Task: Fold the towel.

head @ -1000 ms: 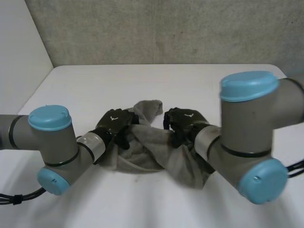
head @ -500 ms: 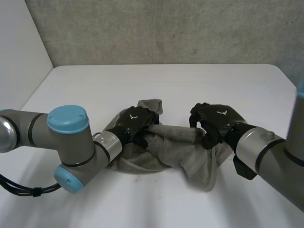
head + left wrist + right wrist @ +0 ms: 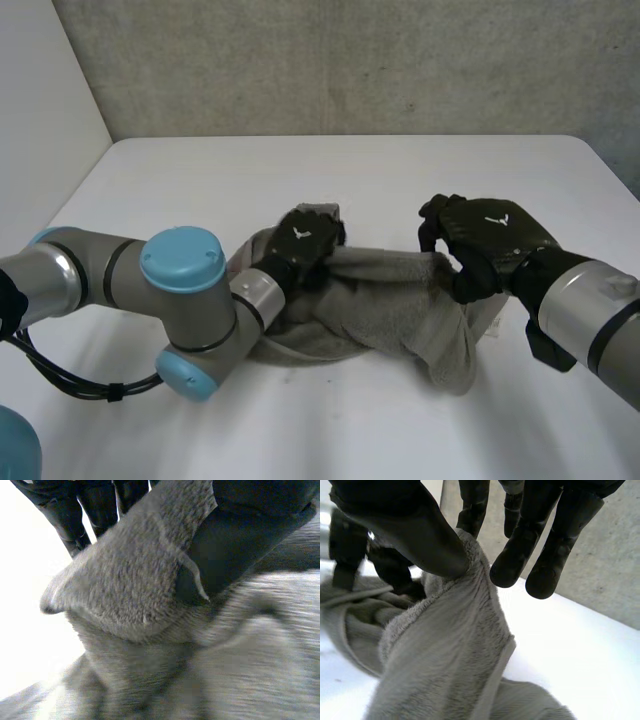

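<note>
1. A grey towel point(image 3: 385, 300) lies crumpled around the middle of the white bench point(image 3: 330, 170), somewhat nearer the front edge than the back edge, with both of the robot's black hands on it.
2. The left hand point(image 3: 300, 243) grips the towel inward of the end that faces the bench's left edge. In the left wrist view a thick fold of towel point(image 3: 130, 595) is wedged between the thumb point(image 3: 240, 545) and the fingers point(image 3: 65, 510), which are closed on the cloth.
3. The right hand point(image 3: 490, 235) holds the opposite end, toward the right edge, and stands raised off the bench. In the right wrist view the thumb point(image 3: 415, 535) pinches the towel's hemmed edge point(image 3: 455, 645) against one finger, while the other fingers point(image 3: 550, 555) curl beside it without touching cloth.
4. A rumpled ridge of towel runs between the two hands (lifted at both ends); below it the rest sags onto the bench in loose folds, hanging lowest under the right hand.
5. A grey concrete wall point(image 3: 350, 60) stands behind the bench's back edge.
</note>
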